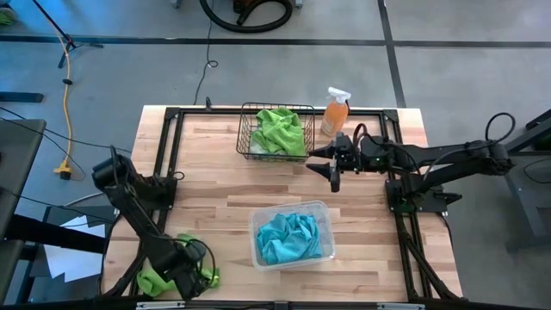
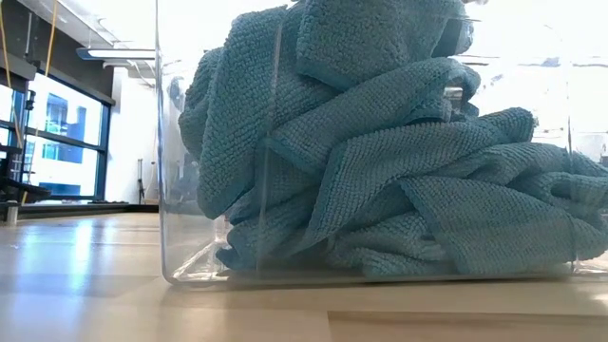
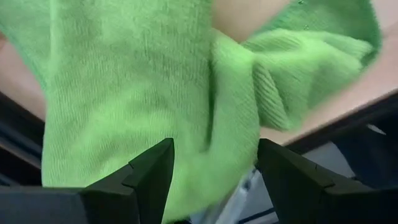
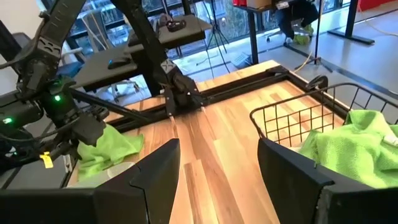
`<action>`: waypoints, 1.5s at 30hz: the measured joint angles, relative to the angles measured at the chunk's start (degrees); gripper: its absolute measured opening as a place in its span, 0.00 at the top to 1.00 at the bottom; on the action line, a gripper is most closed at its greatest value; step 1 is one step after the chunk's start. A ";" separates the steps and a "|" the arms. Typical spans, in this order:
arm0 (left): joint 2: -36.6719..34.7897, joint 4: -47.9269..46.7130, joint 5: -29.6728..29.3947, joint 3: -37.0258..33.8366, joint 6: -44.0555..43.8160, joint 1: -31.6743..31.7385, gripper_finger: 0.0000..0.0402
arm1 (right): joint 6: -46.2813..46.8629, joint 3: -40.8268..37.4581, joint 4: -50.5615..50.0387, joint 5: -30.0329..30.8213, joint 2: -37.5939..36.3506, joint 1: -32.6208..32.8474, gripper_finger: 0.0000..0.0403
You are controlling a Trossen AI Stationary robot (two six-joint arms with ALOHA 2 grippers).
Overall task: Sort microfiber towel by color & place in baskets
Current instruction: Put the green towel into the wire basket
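Note:
A lime green towel (image 1: 157, 280) lies at the table's near-left corner, partly over the edge. My left gripper (image 1: 194, 274) is above it, open, and the cloth (image 3: 124, 93) lies below its fingers (image 3: 152, 174). More lime green towels (image 1: 280, 129) fill the black wire basket (image 1: 245, 129) at the far side. Turquoise towels (image 1: 293, 237) lie heaped in the clear tub (image 1: 255, 224), which fills the low view (image 2: 171, 190). My right gripper (image 1: 335, 176) hovers open beside the basket's right end, holding nothing (image 4: 217, 149). My left gripper stands open with the lime green towel (image 3: 230, 130) below its two fingers, coming from above. The towel lies slack on the table corner. Whether the fingers touch the cloth cannot be told.
An orange spray bottle (image 1: 335, 112) stands at the far edge, right of the basket and close to my right gripper. Bare wood lies between basket and tub (image 1: 215, 189). A black frame rail (image 1: 168, 155) runs around the table top.

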 joint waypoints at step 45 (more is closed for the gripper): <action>-36.81 6.52 -27.33 -7.27 46.79 13.88 1.00 | 1.35 -0.07 1.90 -3.09 0.23 0.02 0.59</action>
